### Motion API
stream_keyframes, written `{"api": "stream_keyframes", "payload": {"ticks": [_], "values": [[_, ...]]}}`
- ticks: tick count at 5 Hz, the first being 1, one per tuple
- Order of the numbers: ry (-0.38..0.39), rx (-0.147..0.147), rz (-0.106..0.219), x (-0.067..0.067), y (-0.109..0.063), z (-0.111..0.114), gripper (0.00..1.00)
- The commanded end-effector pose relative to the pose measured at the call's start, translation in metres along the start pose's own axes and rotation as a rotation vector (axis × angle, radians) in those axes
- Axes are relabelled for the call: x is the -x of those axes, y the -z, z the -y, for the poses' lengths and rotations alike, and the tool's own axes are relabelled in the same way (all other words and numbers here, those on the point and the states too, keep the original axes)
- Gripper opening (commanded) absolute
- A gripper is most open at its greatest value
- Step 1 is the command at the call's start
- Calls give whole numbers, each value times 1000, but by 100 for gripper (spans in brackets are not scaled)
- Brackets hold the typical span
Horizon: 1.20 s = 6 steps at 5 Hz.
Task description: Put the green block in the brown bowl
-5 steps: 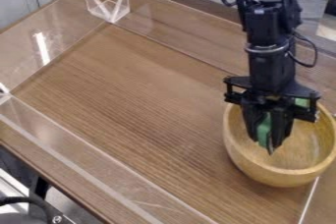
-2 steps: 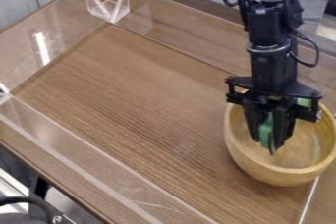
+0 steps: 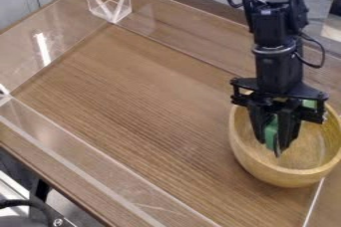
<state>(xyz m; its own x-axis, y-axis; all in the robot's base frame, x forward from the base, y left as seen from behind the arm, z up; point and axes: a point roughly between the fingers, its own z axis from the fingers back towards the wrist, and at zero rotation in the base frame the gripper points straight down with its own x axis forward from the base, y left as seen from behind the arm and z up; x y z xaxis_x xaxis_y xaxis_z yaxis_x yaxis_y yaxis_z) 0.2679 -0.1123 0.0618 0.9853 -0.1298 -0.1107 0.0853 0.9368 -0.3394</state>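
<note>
The brown bowl [image 3: 261, 167] sits on the wooden table at the front right, round with a thick pale rim. My gripper [image 3: 277, 134] hangs straight down inside the bowl's mouth, shut on the green block [image 3: 270, 131]. The bright green bar stands upright between the dark fingers, its lower end just above the bowl's inner floor. Whether the block touches the bowl I cannot tell. The black arm [image 3: 273, 22] rises from the gripper to the top edge of the view.
Clear acrylic walls [image 3: 54, 131] fence the wooden tabletop [image 3: 134, 92] on the left and back. A clear bracket [image 3: 110, 4] stands at the back left corner. The bowl lies close to the table's front right edge.
</note>
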Motion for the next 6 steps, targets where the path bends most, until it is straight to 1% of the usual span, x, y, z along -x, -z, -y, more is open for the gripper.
{"api": "stream_keyframes", "payload": {"ticks": [1,6], "values": [[34,11,56,-11,-14,6,0],[41,22,52,-13,-15,5,0]]}}
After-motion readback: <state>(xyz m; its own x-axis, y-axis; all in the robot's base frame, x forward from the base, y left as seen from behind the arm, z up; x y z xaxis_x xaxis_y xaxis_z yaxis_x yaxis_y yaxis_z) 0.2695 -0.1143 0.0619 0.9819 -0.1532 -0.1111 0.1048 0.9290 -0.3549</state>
